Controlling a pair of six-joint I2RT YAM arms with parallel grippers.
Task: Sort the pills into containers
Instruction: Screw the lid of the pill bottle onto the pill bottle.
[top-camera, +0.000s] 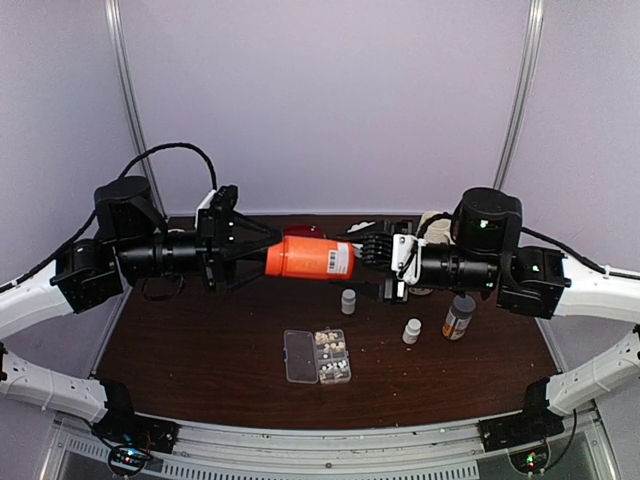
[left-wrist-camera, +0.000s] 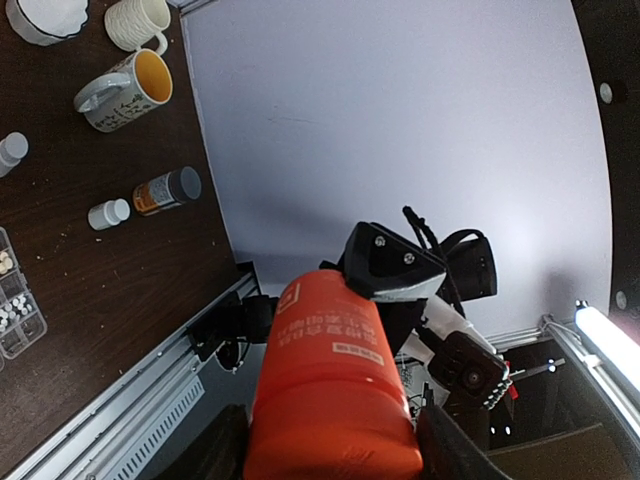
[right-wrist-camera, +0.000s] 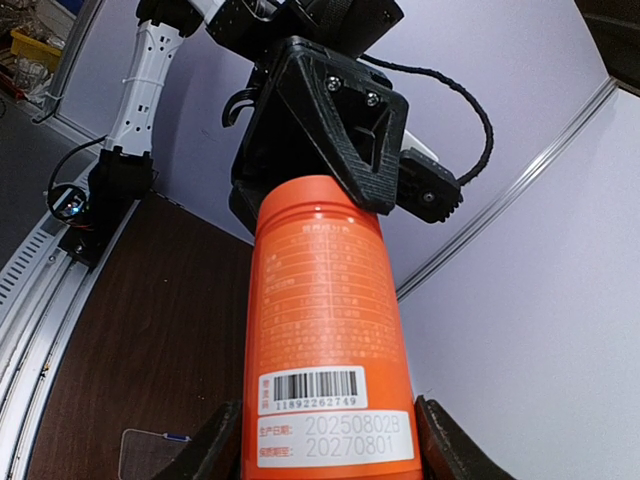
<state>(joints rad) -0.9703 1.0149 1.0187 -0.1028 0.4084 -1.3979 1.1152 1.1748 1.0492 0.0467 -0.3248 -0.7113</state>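
- Pills (top-camera: 331, 343), tiny and pale, lie in several cells of a clear pill box (top-camera: 297, 357) that rests flat on the dark table (top-camera: 200, 340), with its lid open toward 9 o'clock.
- Seen from above, the pill box has its long axis running 12 to 6 o'clock and its cells facing up. It sits about midway between the two arms, with neither clearly nearer.
- An orange bottle (top-camera: 305, 257) hangs level in the air at 12 o'clock from the pill box, its long axis running 9 to 3 o'clock.
- The left pincer (top-camera: 272, 256) reaches in from 9 o'clock and appears to pinch the bottle's left end.
- The right pincer (top-camera: 358, 252) reaches in from 3 o'clock and pinches the labelled right end.
- Which end carries the cap cannot be told.
- Any pouring would likely need the bottle brought toward 6 o'clock and down over the cells.
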